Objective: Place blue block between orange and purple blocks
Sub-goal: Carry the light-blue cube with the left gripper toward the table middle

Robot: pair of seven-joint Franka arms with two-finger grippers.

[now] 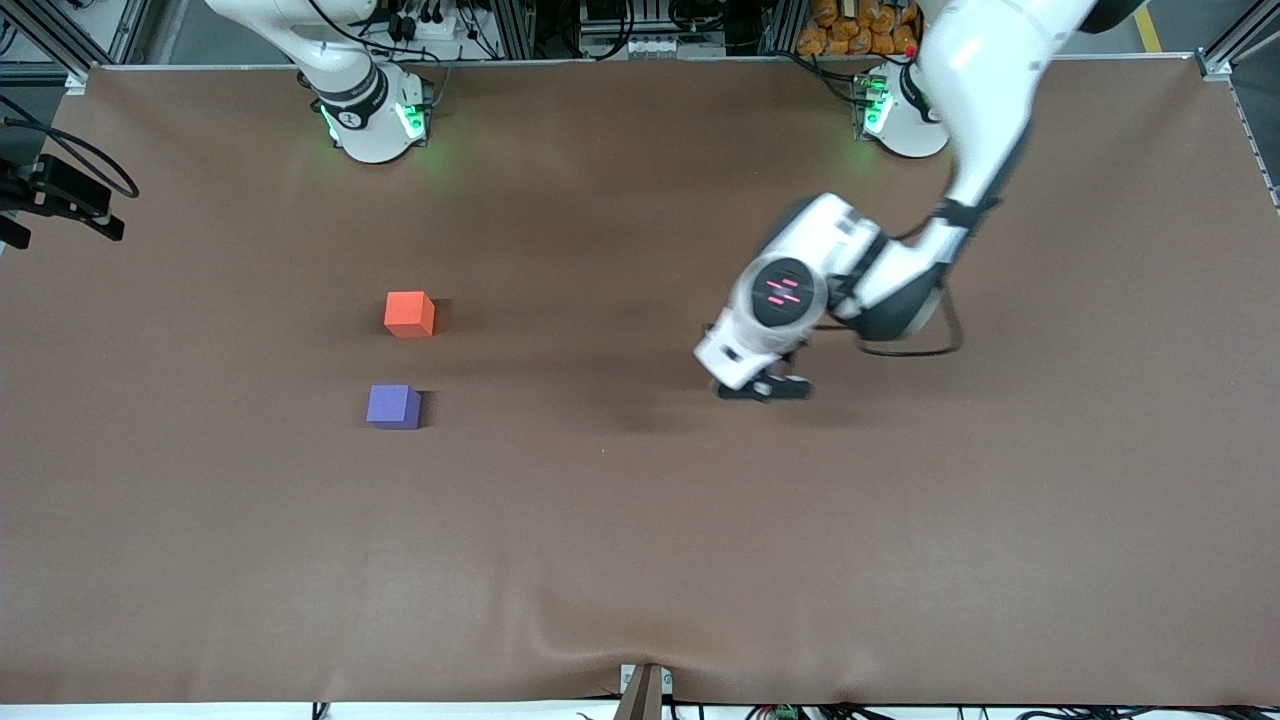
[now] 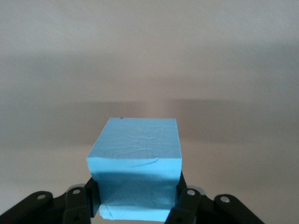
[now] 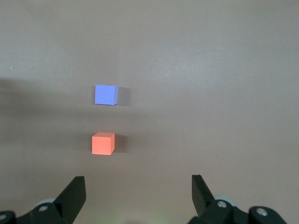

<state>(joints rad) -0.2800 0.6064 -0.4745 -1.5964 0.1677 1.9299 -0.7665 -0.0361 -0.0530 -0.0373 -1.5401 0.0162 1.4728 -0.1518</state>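
- Sky-blue and matte, the blue block [image 2: 134, 168] sits clamped low between the fingers of the left gripper [image 1: 766, 389], over open worktop [image 1: 640, 560] well toward the left arm's end, apart from the other cubes.
- The orange block [image 1: 409, 314] and purple block [image 1: 393, 407] leave a narrow gap; a skewed descent would likely nudge one.
- The grip is shallow, so the block could twist or slip in transit.
- A cube has no long axis; its faces look square to the fingers.
- The right gripper [image 3: 138, 198] waits spread wide and empty, off to the side of both cubes.
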